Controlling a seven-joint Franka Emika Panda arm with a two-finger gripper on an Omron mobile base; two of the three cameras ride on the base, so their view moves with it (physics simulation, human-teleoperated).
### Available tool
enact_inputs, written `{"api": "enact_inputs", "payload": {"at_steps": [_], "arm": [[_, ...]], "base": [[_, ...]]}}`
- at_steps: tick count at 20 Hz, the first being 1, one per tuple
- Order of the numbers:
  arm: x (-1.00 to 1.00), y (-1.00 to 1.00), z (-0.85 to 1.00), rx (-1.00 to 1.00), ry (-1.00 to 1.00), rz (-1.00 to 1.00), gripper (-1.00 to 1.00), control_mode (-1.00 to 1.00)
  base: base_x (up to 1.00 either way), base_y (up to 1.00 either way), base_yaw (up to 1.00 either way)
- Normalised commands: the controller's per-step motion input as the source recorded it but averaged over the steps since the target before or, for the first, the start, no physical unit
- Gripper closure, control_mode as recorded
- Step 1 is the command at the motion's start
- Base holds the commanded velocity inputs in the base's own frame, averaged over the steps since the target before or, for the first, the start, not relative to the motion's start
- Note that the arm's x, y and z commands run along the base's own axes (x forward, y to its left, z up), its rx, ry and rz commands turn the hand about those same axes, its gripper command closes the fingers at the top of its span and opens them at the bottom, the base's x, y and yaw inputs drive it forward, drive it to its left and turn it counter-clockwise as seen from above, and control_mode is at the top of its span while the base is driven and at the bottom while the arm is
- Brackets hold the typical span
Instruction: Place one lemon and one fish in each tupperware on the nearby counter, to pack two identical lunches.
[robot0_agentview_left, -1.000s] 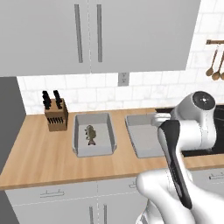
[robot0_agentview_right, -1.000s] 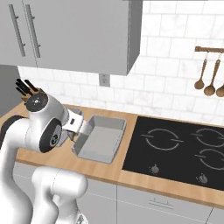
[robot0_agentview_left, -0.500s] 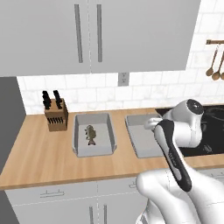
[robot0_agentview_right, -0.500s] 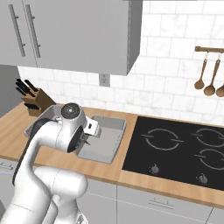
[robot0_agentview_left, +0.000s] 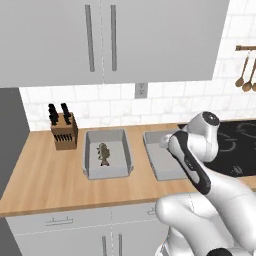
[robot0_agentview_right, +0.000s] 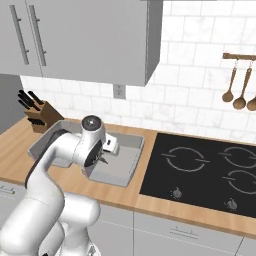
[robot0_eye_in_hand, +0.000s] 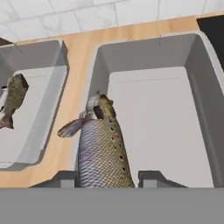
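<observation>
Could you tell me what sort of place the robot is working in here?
A home kitchen, rendered: a wooden counter over grey drawers, a black cooktop, a knife block, and wooden spoons hanging on white tile.

White tiled wall (robot0_agentview_left: 165, 102), grey upper cabinets (robot0_agentview_left: 100, 40), knife block (robot0_agentview_left: 64, 131), hanging wooden spoons (robot0_agentview_right: 240, 87), black cooktop (robot0_agentview_right: 200, 170)

We see a matt, light-brown wooden counter (robot0_agentview_left: 45, 185) under smooth grey plastic-looking tupperware (robot0_eye_in_hand: 153, 109). Beside it lies a glossy black glass cooktop (robot0_agentview_right: 200, 170). The fish (robot0_eye_in_hand: 103, 148) looks scaly.
</observation>
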Motion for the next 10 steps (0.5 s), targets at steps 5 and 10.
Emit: {"api": "enact_inputs", "payload": {"at_steps": [5, 10], "arm": [[0.30, 0.00, -0.41, 0.00, 0.01, 0.00, 1.00, -1.00], [0.36, 0.00, -0.53, 0.00, 0.00, 0.00, 1.00, -1.00]], "base": [[0.00, 0.00, 0.00], [0.00, 0.00, 0.00]]}}
